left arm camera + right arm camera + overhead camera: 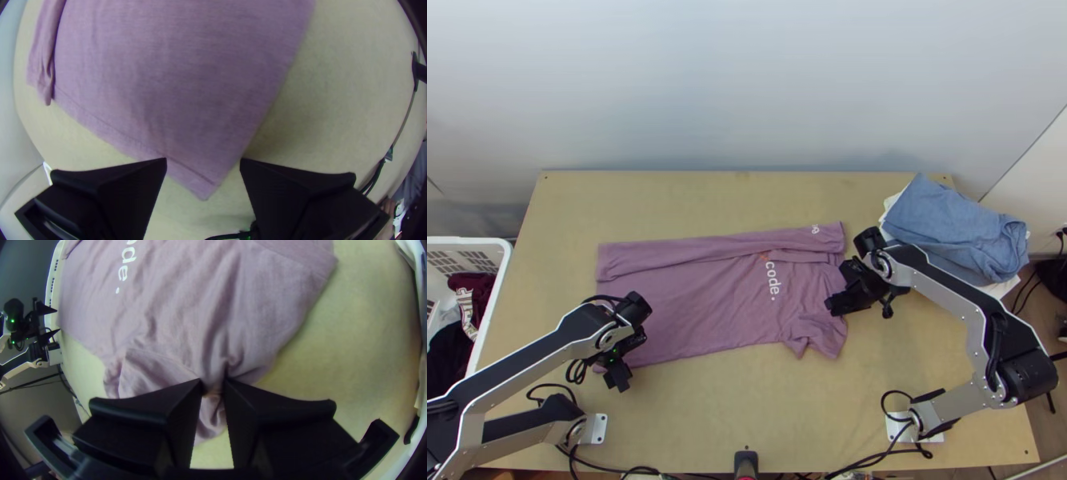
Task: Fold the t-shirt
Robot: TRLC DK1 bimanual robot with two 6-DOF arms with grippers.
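Across the middle of the light wooden table [707, 416], the mauve cotton t-shirt with white lettering [699, 308] lies with its far side folded inward in a long strip. The right arm's black gripper [213, 384] pinches bunched cloth near the near sleeve, while the left arm's black gripper [203, 161], fingers wide apart, straddles the hem corner, probably so both ends can lift together for the near side's matching fold.
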